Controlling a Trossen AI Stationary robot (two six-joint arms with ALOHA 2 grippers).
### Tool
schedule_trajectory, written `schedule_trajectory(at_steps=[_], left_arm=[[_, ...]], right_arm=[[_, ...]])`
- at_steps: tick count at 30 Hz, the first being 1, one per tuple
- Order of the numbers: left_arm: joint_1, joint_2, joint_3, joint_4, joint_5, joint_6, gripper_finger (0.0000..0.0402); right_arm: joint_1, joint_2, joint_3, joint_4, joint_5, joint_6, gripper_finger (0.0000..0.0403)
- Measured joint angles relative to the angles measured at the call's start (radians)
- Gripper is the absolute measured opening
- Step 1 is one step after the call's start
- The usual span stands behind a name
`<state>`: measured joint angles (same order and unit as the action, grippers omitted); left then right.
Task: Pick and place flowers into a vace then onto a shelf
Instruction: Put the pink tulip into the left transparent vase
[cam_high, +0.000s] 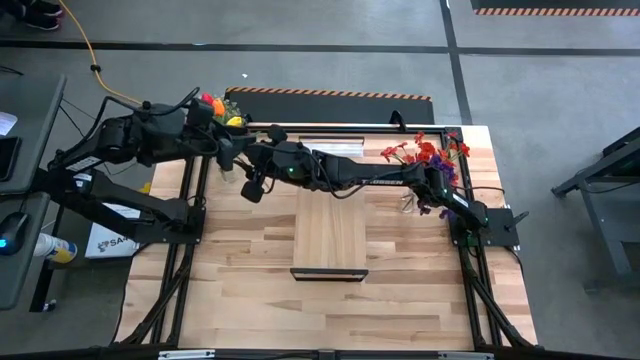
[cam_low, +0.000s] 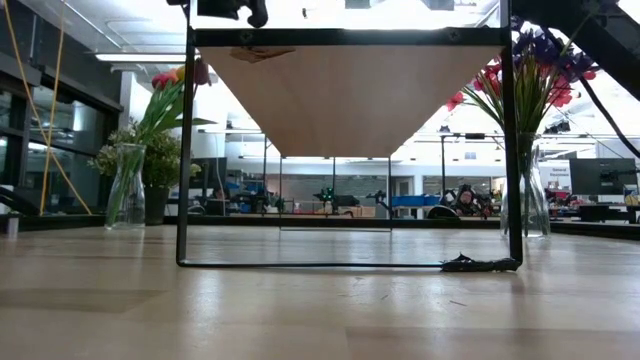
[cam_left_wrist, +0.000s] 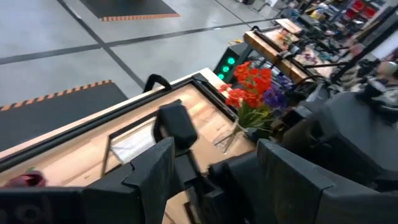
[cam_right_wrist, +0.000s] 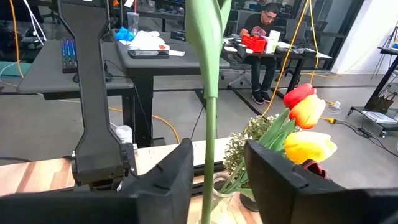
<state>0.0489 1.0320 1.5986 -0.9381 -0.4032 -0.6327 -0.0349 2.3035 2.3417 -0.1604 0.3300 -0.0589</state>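
A glass vase (cam_low: 125, 190) with red, orange and yellow tulips (cam_right_wrist: 308, 124) stands at the table's far left. My right gripper (cam_right_wrist: 219, 162) reaches across to it, partly open. A single green stem (cam_right_wrist: 210, 93) stands upright in the gap between its fingers, and its head is out of view. My left gripper (cam_left_wrist: 217, 168) hangs open, high beside that vase (cam_high: 222, 140), with the right arm in front of it. A second vase (cam_low: 527, 190) of red and purple flowers (cam_high: 425, 155) stands at the far right. The shelf (cam_high: 330, 240) stands on a dark frame at mid-table.
The shelf's black frame (cam_low: 185, 150) rises between the two vases. A small dark scrap (cam_low: 480, 263) lies at its right foot. A person sits at a desk (cam_right_wrist: 264, 28) beyond the table. The plank tabletop (cam_high: 240, 280) lies bare near the front edge.
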Motion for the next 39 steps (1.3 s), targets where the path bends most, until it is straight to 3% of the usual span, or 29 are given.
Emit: schedule_trajectory(at_steps=[15,25,39], left_arm=[[-0.057,0.012,0.000,0.014,-0.030,-0.001,0.0262],[-0.056,0.012,0.000,-0.013,-0.029,-0.001,0.0262],[-0.057,0.013,0.000,0.020,-0.022,-0.004,0.0262]], right_arm=[[0.005,0.000,0.000,0.000,-0.026,0.000,0.0007],[0.037,0.001,0.000,-0.003,0.046,-0.067,0.0002],[0.088,0.001,0.000,0.012,0.045,-0.079,0.0001]])
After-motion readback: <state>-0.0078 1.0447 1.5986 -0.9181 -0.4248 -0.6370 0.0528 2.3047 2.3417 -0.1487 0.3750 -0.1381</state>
